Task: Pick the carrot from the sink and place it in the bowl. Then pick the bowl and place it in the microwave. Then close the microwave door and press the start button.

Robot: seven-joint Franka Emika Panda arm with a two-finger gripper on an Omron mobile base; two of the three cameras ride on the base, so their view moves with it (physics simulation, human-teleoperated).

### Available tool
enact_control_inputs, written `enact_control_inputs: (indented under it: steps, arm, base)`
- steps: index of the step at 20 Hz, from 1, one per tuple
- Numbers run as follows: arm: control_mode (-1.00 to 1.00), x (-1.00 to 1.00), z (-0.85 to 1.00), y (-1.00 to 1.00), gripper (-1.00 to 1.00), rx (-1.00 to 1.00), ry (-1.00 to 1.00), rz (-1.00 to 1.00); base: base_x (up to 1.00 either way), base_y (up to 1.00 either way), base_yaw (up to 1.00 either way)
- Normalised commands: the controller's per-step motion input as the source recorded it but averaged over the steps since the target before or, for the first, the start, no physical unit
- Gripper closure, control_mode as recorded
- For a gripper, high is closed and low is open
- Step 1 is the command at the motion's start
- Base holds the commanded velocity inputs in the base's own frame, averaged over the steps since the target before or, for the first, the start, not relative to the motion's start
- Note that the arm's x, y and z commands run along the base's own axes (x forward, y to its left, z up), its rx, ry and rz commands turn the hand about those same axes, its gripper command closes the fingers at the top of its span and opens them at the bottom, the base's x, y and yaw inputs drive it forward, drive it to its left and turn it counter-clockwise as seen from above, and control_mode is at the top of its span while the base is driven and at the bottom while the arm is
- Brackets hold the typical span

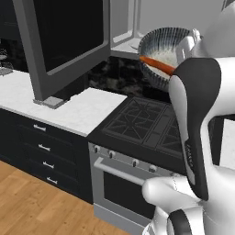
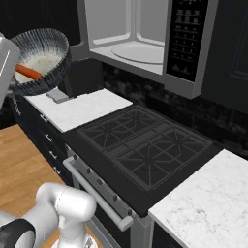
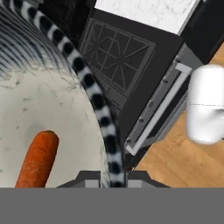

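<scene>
The dark mottled bowl (image 1: pixel 161 43) (image 2: pixel 44 57) hangs tilted in the air above the left of the stove, below and left of the open microwave (image 2: pixel 138 36). The orange carrot (image 1: pixel 157 65) (image 2: pixel 27 72) (image 3: pixel 36 160) lies inside it on the pale speckled bottom. My gripper (image 3: pixel 114 178) is shut on the bowl's striped rim (image 3: pixel 99 105), one finger inside and one outside. The microwave door (image 1: pixel 69 39) stands swung wide open to the left, and the dark control strip (image 2: pixel 186 38) sits right of the cavity. The sink is out of view.
A black gas cooktop (image 1: pixel 147 124) (image 2: pixel 145 140) with an oven bar handle (image 2: pixel 97 186) lies under the bowl. White marble counters (image 1: pixel 69 108) (image 2: pixel 203 203) flank it, over dark drawers (image 1: pixel 43 151). Wood floor (image 1: pixel 27 206) lies in front.
</scene>
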Motion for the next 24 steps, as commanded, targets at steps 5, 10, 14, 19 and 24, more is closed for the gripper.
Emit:
enact_control_inputs:
  steps: [5, 10, 14, 19, 24]
  arm:
    - [-1.00, 0.64, 0.23, -0.37, 1.00, 0.02, 0.04, 0.00]
    - [-1.00, 0.89, 0.00, -0.45, 1.00, 0.02, 0.01, 0.00]
    - [-1.00, 0.79, 0.09, -0.42, 1.00, 0.02, -0.01, 0.00]
    - [-1.00, 0.75, 0.12, -0.38, 1.00, 0.02, 0.00, 0.00]
    - [-1.00, 0.66, 0.17, -0.27, 1.00, 0.01, 0.00, -0.01]
  base:
    - [0.00, 0.00, 0.00]
    - [0.00, 0.00, 0.00]
    - [0.00, 0.00, 0.00]
    - [0.00, 0.00, 0.00]
    - [0.00, 0.00, 0.00]
